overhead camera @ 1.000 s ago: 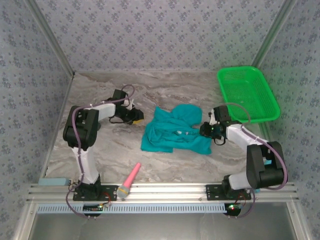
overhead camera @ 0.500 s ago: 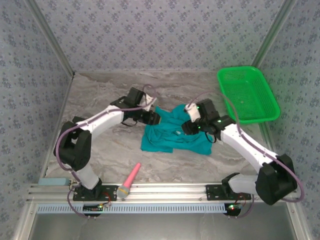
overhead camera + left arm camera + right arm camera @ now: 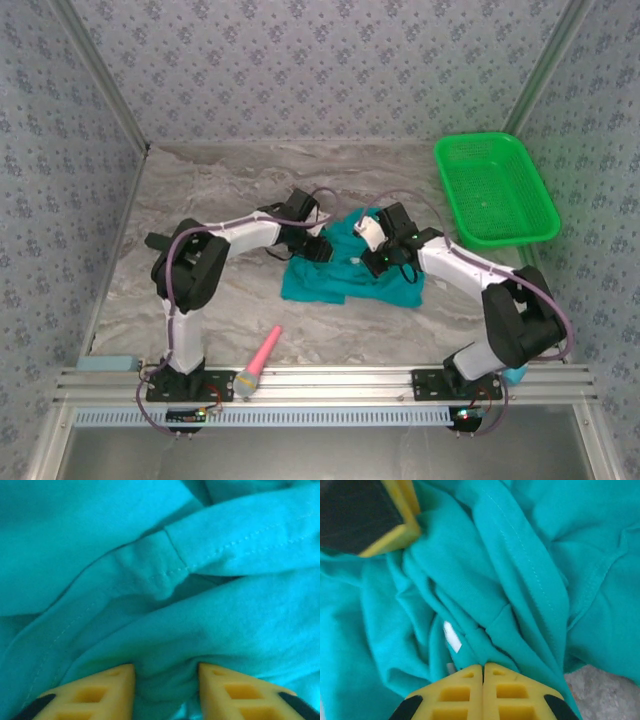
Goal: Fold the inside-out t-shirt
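Shirt (image 3: pixel 330 280) sits crumpled in a heap at the middle of the tabletop (image 3: pixel 210 300), nowhere near flat. Folding proper looks not yet begun, and the job in hand seems to be getting a hold on it to spread it out. Off at the far right corner, the basket (image 3: pixel 480 140) stands well apart from the cloth and plays no part. Down by the near edge, a pink tool (image 3: pixel 262 358) lies apart from the shirt, out of the way.

And both pincers are down on the heap from opposite sides. That makes sense: two holds set apart let the cloth be drawn open between them. The left pincer (image 3: pixel 165 672) is on the heap's far left part, fingers apart with a ridge of cloth bunched between them. It straddles the ridge and, judging by the gap, is not clamped. The right pincer (image 3: pixel 483 669) comes in from the right, fingers pressed together. Creases run in to its tips, so it appears nipped on a thin layer of shirt. Just ahead of it the white tag (image 3: pixel 452 636) peeks from a fold, a fair sign it is working near the neck.
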Action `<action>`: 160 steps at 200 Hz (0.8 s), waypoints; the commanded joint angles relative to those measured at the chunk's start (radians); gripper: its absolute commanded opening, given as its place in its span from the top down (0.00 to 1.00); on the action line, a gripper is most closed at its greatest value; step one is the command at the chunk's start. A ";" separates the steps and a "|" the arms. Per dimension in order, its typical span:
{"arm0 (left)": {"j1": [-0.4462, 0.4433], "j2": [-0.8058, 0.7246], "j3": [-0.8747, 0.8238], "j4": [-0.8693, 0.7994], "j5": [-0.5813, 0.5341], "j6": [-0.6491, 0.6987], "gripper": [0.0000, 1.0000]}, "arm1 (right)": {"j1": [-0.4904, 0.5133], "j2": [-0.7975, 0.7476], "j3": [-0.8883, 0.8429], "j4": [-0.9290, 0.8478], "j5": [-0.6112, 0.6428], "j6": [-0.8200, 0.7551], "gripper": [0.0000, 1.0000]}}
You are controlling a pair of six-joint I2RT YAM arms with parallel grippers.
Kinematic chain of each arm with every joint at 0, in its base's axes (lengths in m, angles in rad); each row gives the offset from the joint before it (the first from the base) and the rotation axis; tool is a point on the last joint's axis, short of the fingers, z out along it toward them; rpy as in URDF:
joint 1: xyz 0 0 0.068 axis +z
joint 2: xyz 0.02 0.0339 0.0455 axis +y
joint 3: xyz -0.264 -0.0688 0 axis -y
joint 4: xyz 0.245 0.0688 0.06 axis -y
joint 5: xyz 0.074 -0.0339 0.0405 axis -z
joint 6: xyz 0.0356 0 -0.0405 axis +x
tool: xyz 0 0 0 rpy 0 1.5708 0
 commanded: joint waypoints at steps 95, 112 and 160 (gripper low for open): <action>0.444 -0.181 -0.254 0.213 0.148 -0.261 0.93 | -0.225 -0.230 -0.072 0.027 -0.090 0.141 1.00; 0.428 -0.149 -0.225 0.114 0.112 -0.214 0.75 | -0.212 -0.173 -0.094 0.018 -0.010 0.158 0.96; 0.305 -0.324 -0.211 -0.050 0.048 -0.112 0.62 | -0.076 -0.210 -0.027 -0.073 -0.033 -0.029 0.59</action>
